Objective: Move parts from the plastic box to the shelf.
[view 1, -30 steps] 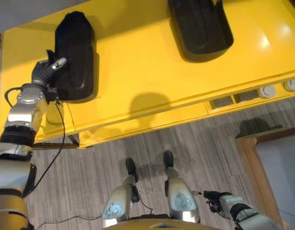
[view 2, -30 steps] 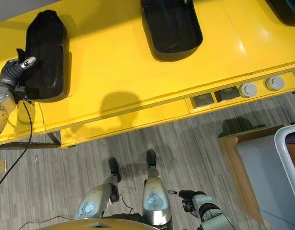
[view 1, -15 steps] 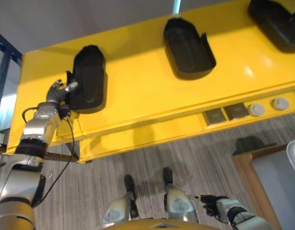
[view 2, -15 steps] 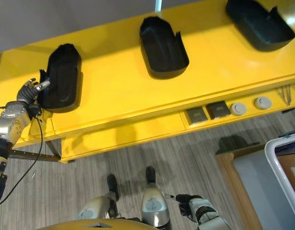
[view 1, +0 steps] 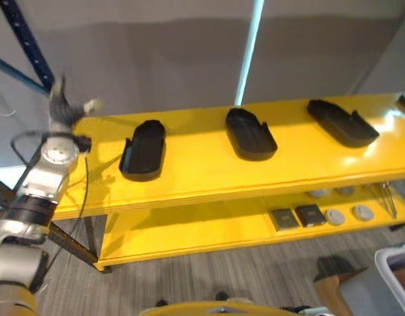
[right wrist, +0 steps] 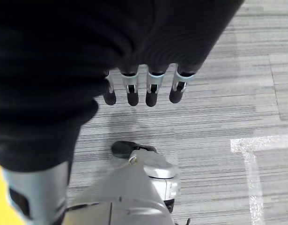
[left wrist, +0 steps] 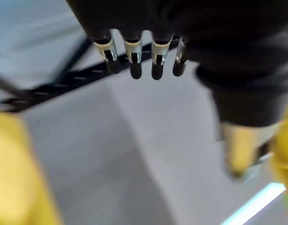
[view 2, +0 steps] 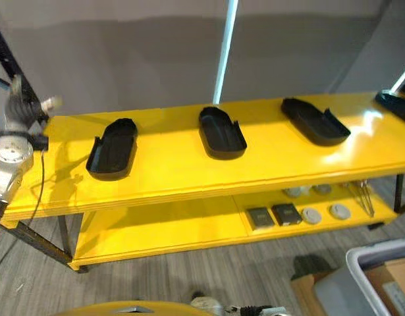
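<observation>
Three black moulded parts lie on the yellow shelf's (view 1: 195,164) top board: one on the left (view 1: 144,149), one in the middle (view 1: 250,133), one on the right (view 1: 342,122). The tip of another part (view 2: 396,104) shows at the far right edge. My left hand (view 1: 59,105) is raised above the shelf's left end, apart from the left part, with its fingers (left wrist: 134,65) straight and nothing in them. My right hand (right wrist: 151,89) hangs low over the floor, fingers straight and empty. The plastic box (view 2: 377,249) shows its white rim at the lower right.
The lower yellow board carries two dark square pieces (view 1: 282,218) and several grey round discs (view 1: 362,212). A dark blue rack post (view 1: 21,39) rises behind the shelf's left end. A grey wall stands behind the shelf, with grey plank floor (right wrist: 256,93) in front.
The camera has tilted up, so more of the shelf now shows. My left hand has come off the left black part and risen above the shelf's left end.
</observation>
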Motion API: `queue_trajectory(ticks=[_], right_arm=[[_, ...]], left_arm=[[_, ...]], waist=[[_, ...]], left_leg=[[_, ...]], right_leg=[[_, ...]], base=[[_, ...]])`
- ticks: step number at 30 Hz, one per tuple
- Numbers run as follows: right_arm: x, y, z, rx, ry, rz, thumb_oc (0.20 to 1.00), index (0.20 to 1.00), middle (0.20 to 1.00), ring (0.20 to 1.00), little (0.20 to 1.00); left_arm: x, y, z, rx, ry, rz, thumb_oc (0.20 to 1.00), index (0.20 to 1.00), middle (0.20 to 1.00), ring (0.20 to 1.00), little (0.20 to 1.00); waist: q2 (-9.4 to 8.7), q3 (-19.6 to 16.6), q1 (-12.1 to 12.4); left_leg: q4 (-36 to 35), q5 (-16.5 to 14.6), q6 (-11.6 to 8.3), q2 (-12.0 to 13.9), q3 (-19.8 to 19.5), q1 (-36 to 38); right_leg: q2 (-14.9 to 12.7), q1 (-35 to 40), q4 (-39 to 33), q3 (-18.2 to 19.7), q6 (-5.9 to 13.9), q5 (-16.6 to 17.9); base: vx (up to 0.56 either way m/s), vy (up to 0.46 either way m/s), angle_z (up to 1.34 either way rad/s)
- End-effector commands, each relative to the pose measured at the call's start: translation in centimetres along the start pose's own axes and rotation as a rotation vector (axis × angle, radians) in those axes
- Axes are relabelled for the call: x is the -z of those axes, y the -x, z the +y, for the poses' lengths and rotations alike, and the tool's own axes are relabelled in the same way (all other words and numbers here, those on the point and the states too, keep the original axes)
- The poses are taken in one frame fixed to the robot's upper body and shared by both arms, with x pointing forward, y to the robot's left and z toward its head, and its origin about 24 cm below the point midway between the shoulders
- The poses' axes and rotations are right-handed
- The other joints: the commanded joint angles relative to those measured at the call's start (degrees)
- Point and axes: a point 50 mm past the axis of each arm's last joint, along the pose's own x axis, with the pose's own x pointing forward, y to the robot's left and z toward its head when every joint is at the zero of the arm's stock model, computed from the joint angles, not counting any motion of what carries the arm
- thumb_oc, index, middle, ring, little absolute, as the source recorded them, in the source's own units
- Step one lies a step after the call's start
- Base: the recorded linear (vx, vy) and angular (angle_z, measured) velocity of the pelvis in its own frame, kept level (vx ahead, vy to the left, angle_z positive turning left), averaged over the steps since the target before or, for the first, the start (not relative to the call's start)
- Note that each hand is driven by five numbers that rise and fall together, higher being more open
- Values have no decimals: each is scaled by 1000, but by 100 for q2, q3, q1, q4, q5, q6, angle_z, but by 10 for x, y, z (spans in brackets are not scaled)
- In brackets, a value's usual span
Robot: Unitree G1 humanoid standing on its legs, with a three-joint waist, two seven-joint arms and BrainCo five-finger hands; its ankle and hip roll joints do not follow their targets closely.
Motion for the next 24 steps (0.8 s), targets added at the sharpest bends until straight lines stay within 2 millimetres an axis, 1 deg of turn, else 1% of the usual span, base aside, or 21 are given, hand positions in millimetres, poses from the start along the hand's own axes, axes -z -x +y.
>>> queue_trajectory(ticks=[1,2,3,4,5,6,7,8,10,12,13,15,17,24], right_arm=[[7,-2,4,-2,-44,54,1000,1000,1000,1000,1000],[11,-4,9,-13,-48,54,1000,1000,1000,1000,1000],[11,-4,11,-17,-44,54,1000,1000,1000,1000,1000],[11,-4,13,-22,-29,54,1000,1000,1000,1000,1000],[13,-5,16,-32,-4,61,1000,1000,1000,1000,1000],[14,-5,18,-43,17,64,1000,1000,1000,1000,1000],[14,-5,18,-44,26,63,1000,1000,1000,1000,1000],[13,-5,20,-52,36,56,1000,1000,1000,1000,1000],[9,-5,22,-57,9,39,1000,1000,1000,1000,1000],[4,-5,23,-58,-23,27,1000,1000,1000,1000,1000],[4,-5,23,-59,-27,25,1000,1000,1000,1000,1000],[-1,-4,22,-65,-35,16,1000,1000,1000,1000,1000],[-3,-4,21,-70,-30,16,1000,1000,1000,1000,1000],[-7,-3,23,-81,-61,9,1000,1000,1000,1000,1000]], left_arm=[[-14,12,-10,34,154,-150,1000,1000,1000,1000,1000],[-10,38,-27,121,279,-153,1000,1000,1000,1000,1000],[-6,45,-31,125,292,-141,1000,1000,1000,1000,1000],[3,56,-34,109,327,-108,1000,1000,1000,1000,1000],[15,68,-36,116,394,-55,950,950,950,950,950],[22,76,-38,132,440,-16,868,868,868,868,868],[23,78,-39,139,437,-6,868,868,868,868,868],[32,92,-48,167,415,30,639,639,639,639,639],[45,110,-57,234,431,101,200,200,200,200,200],[49,122,-62,280,428,116,200,200,200,200,200],[49,124,-63,289,427,115,200,200,200,200,200],[51,134,-66,338,413,116,200,200,200,200,200],[52,139,-67,362,453,120,200,200,200,200,200],[49,140,-73,379,490,137,200,200,200,200,200]], waist=[[140,290,77],[87,279,164],[75,282,189],[52,291,234],[32,291,274],[16,298,311],[11,298,321],[-18,339,387],[-57,398,493],[-67,430,572],[-67,434,583],[-51,475,655],[-18,498,688],[67,577,658]], left_leg=[[3,-628,16,-120,495,259],[3,-674,53,-137,409,277],[3,-681,59,-139,392,277],[3,-697,77,-148,365,277],[3,-700,89,-156,346,273],[3,-706,100,-162,324,266],[3,-708,103,-164,317,264],[3,-717,124,-180,268,251],[3,-728,151,-202,196,228],[3,-732,164,-217,146,203],[3,-732,166,-221,136,196],[3,-720,164,-231,79,153],[3,-708,159,-242,58,109],[3,-663,134,-251,52,-33]], right_leg=[[91,239,-27,-67,5,-653],[88,274,-27,-83,8,-663],[86,280,-27,-89,11,-663],[83,284,-27,-102,13,-662],[79,284,-27,-115,14,-660],[76,280,-27,-129,16,-655],[75,278,-27,-133,17,-653],[70,275,-27,-149,13,-640],[61,274,-27,-203,9,-630],[57,273,-27,-252,0,-637],[56,272,-27,-258,-2,-638],[55,259,-27,-317,-5,-637],[41,231,-27,-367,10,-632],[36,78,-27,-352,43,-587]], base=[[19,5,8],[19,11,11],[20,30,11],[10,41,9],[6,42,10],[1,30,12],[-11,10,12],[-21,-1,10],[-32,-11,10],[-22,-8,12],[-18,-4,9],[-19,-3,17],[1,5,15],[10,-4,5]])
